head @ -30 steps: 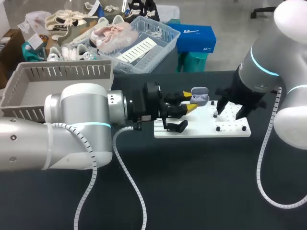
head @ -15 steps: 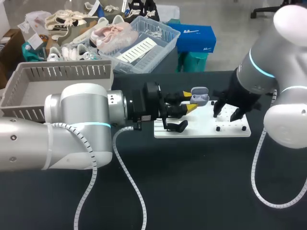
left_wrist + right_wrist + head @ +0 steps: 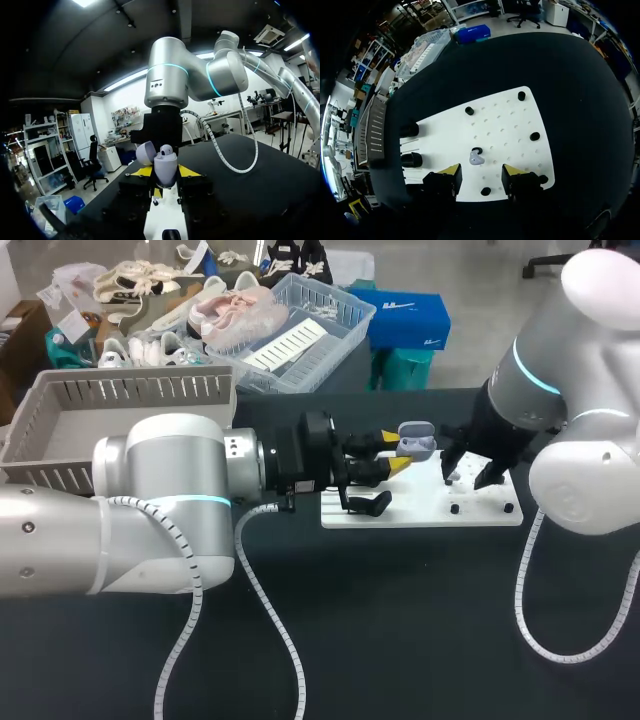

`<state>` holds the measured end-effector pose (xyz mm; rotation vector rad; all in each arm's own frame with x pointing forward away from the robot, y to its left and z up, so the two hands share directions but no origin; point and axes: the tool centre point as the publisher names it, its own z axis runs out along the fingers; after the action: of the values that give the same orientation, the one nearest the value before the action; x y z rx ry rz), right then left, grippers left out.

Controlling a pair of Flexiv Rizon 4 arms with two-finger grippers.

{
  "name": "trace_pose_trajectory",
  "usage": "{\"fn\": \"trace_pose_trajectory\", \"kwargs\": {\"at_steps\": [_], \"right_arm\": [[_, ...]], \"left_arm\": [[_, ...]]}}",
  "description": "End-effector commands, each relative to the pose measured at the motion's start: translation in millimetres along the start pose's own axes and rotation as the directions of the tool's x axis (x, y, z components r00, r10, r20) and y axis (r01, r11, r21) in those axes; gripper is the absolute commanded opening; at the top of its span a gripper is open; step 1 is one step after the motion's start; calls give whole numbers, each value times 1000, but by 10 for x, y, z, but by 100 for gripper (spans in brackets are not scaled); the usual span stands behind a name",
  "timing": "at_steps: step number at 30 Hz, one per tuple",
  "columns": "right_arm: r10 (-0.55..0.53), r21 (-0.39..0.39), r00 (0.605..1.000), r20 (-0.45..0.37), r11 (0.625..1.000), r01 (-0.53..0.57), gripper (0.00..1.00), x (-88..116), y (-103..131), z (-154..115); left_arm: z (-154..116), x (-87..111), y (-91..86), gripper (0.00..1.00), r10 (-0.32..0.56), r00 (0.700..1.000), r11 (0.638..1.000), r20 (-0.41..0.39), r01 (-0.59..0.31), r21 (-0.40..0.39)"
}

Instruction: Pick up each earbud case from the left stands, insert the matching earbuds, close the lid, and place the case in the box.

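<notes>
**Case pinched over the board, one earbud loose beneath the other gripper**

In the head view, we see a dark table [image 3: 400, 640] carrying a white board [image 3: 430, 512], with a grey box [image 3: 60, 430] at its far left. Our left gripper [image 3: 400, 454] reaches in over the board's left part and pinches the lavender earbud case [image 3: 420, 446]. The case's lid [image 3: 416, 427] is swung open on the far side. Our right gripper [image 3: 468, 476] hangs just beside the case, over the board's right part.

In the left wrist view, the earbud case [image 3: 165, 169] stands upright between the yellow tips of the left gripper [image 3: 165, 172], and both fingers press its sides. Its long axis runs up and down, its mouth faces up, and the lid [image 3: 145, 152] tips off to one side. A seated earbud [image 3: 166, 149] shows in the mouth.

In the right wrist view, the right gripper [image 3: 481, 171] is spread wide above the white board [image 3: 505, 125]. The loose earbud [image 3: 476, 159] lies flat just ahead of the gap between its fingers, touching neither. It lies against a black peg [image 3: 477, 150], and we cannot tell which way it points.
</notes>
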<state>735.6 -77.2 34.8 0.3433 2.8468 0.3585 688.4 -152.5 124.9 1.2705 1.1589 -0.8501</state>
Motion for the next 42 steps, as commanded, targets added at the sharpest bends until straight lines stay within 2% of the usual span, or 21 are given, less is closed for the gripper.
{"fn": "trace_pose_trajectory", "kwargs": {"at_steps": [1,6,10,26,32,42], "right_arm": [[-1,-3,1000,-15,1000,1,47,-62,44,64],[-1,-4,1000,-20,1000,1,45,-75,58,100],[1,-4,1000,-24,1000,-1,38,-73,56,104],[10,-5,999,-32,1000,-10,35,-91,67,160],[15,-4,999,-33,1000,-15,28,-97,59,169],[19,-1,999,-39,1000,-19,9,-104,57,204]], "left_arm": [[9,4,-7,0,2,1000,1000,1,-2,-7],[9,4,-7,0,2,1000,1000,1,-2,-7],[9,4,-7,0,2,1000,1000,1,-2,-7],[9,4,-7,0,2,1000,1000,1,-2,-7],[9,4,-7,0,2,1000,1000,1,-2,-7],[9,4,-7,0,2,1000,1000,1,-2,-7]]}}
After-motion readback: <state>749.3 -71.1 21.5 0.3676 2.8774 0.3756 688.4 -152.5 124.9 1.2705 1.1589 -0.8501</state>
